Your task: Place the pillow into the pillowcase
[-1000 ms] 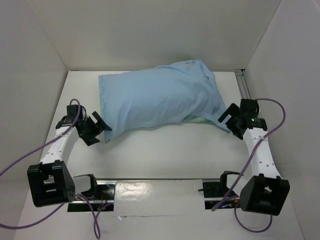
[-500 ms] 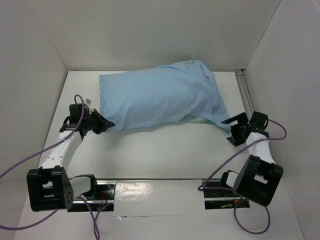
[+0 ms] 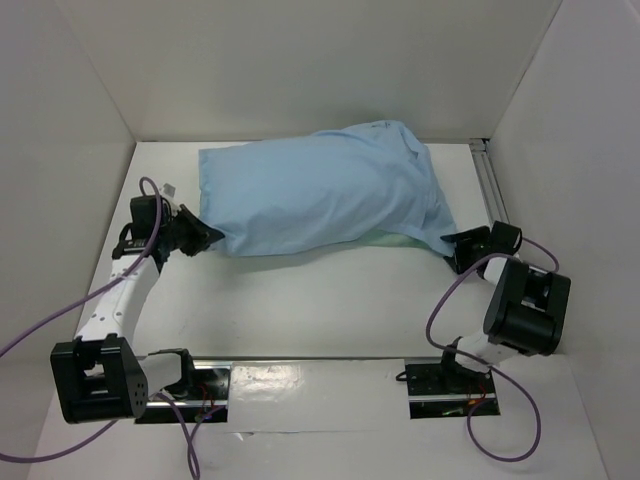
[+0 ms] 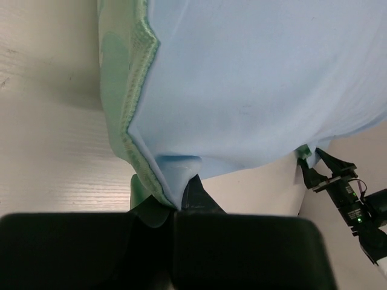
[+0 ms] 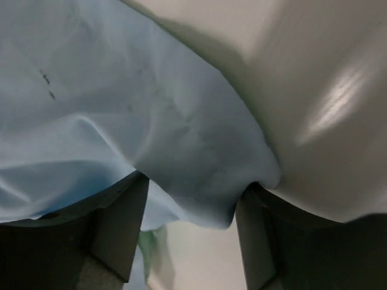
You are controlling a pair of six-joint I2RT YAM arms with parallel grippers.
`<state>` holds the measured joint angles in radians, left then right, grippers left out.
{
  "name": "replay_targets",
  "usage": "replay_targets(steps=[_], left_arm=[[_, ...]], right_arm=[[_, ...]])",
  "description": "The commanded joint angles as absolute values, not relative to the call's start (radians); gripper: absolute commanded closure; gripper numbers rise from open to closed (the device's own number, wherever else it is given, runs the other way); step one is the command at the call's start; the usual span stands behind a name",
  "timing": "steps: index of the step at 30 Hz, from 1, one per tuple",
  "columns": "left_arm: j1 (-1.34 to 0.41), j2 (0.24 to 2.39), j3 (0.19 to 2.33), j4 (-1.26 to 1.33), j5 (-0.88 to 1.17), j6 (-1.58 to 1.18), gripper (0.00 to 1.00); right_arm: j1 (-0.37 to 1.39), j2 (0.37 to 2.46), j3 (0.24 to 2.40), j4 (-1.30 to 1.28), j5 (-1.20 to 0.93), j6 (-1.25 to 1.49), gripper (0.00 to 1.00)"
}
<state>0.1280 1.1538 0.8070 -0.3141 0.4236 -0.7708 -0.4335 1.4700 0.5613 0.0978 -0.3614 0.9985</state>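
Note:
The pillowcase [image 3: 320, 195] lies plump and light blue across the back of the table, with a sea-green edge [image 3: 395, 240] under its near right side. The pillow itself is hidden. My left gripper [image 3: 205, 236] is at the near left corner, shut on a pinch of blue cloth and green hem [image 4: 178, 208]. My right gripper [image 3: 452, 245] sits low at the near right corner. Its jaws stand apart, and a fold of the pillowcase [image 5: 121, 90] bulges between the fingers [image 5: 248, 229], touching the right one.
White walls close in the table on the left, back and right. A metal rail [image 3: 490, 180] runs along the right wall. The arms' base rail [image 3: 300, 375] lies at the near edge, with purple cables [image 3: 40, 330] looping beside both arms.
My left gripper shut on the cloth at the near left corner and lifted it. My right arm folded down and back toward the near right corner, its jaws narrowing around the fold.

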Motion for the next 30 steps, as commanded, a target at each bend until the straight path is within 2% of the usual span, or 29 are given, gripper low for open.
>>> replay_targets(steps=[1, 4, 5, 12, 15, 19, 23, 26, 30], left_arm=[[0.141, 1.129, 0.868, -0.285, 0.434, -0.784, 1.00], [0.150, 1.120, 0.891, -0.285, 0.443, -0.784, 1.00], [0.150, 1.120, 0.905, -0.285, 0.443, -0.798, 1.00], [0.202, 1.147, 1.187, -0.331, 0.466, -0.816, 1.00], [0.250, 1.118, 1.285, -0.383, 0.457, -0.828, 1.00], [0.350, 1.098, 1.504, -0.483, 0.466, -0.847, 1.00], [0.368, 1.130, 1.721, -0.603, 0.353, -0.813, 1.00], [0.368, 1.155, 1.814, -0.637, 0.289, -0.790, 1.00], [0.368, 1.175, 1.813, -0.600, 0.164, -0.746, 1.00]], right_arm=[[-0.377, 1.520, 0.595, 0.274, -0.269, 1.081, 0.38], [-0.353, 1.531, 0.627, 0.284, -0.226, 1.094, 0.94], [-0.353, 1.501, 0.647, 0.240, -0.200, 1.094, 1.00], [-0.304, 1.202, 0.770, -0.006, -0.067, 1.051, 1.00], [-0.295, 1.143, 0.894, -0.132, -0.046, 1.008, 1.00], [-0.272, 1.088, 1.049, -0.260, -0.014, 0.960, 1.00], [-0.262, 1.055, 1.282, -0.379, 0.089, 0.884, 1.00], [-0.252, 1.043, 1.405, -0.419, 0.173, 0.813, 1.00], [-0.232, 1.074, 1.494, -0.425, 0.235, 0.717, 1.00]])
